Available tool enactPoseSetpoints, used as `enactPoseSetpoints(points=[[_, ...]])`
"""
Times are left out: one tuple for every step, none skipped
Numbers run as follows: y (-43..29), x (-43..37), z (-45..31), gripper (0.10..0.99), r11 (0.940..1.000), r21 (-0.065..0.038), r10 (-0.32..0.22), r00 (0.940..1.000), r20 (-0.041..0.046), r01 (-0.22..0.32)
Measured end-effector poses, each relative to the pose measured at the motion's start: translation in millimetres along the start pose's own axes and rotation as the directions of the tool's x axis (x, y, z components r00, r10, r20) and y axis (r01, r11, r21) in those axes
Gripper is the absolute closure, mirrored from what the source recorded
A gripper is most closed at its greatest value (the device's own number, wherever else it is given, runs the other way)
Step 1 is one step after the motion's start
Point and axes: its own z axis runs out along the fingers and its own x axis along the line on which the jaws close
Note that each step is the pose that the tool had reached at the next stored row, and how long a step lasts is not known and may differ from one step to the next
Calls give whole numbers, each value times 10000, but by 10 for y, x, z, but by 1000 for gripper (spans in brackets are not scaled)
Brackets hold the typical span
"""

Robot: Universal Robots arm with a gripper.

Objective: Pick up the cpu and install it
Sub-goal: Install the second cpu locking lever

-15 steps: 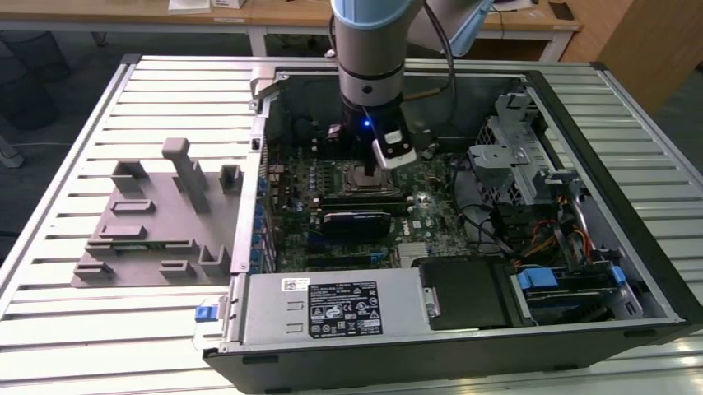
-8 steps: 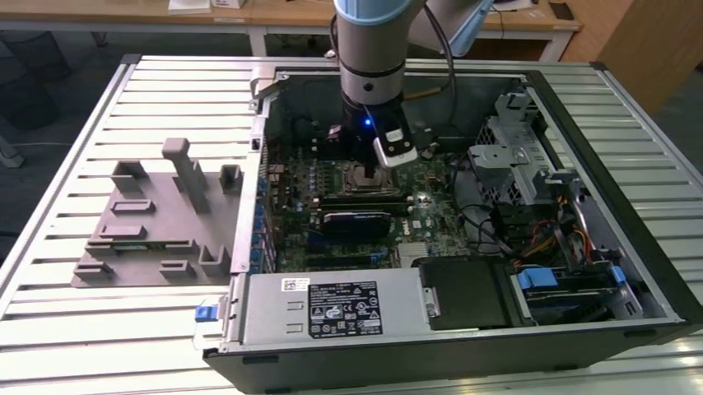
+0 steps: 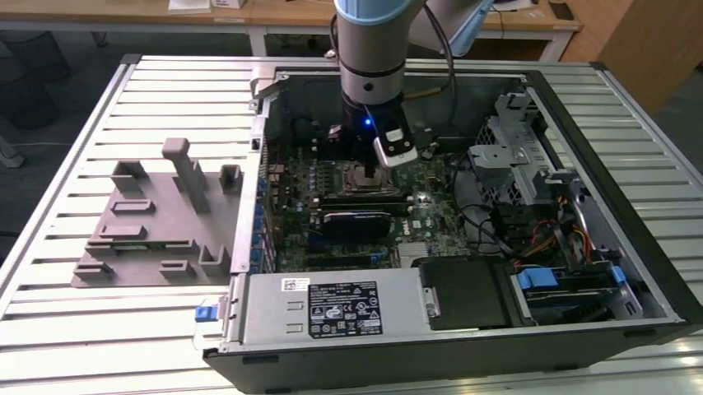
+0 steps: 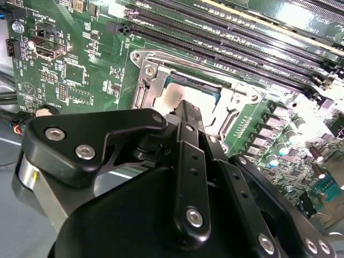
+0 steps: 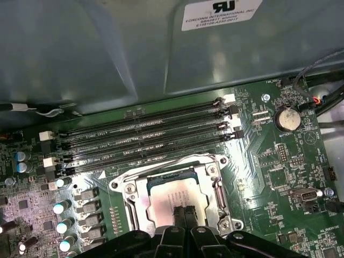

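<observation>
Over the socket (image 5: 174,196), claw (image 5: 184,210) fingertips hover above the seated cpu (image 5: 172,198).

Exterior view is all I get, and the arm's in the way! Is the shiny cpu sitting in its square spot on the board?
Observer: Yes. In the first wrist view the cpu lies flat inside the metal socket frame.
Operator: Is the gripper pinching it?
Observer: It doesn't look so. The gripper has its two fingertips pressed together, with no gap, over one edge of the cpu.
Operator: Is anything stuck in the long slots next to it?
Observer: No, the four long black slots beside the frame are empty.
</observation>
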Motion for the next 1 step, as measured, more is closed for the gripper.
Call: enactPoseSetpoints(points=[[0, 0, 0, 980, 10000, 0, 0, 10000, 0, 0]])
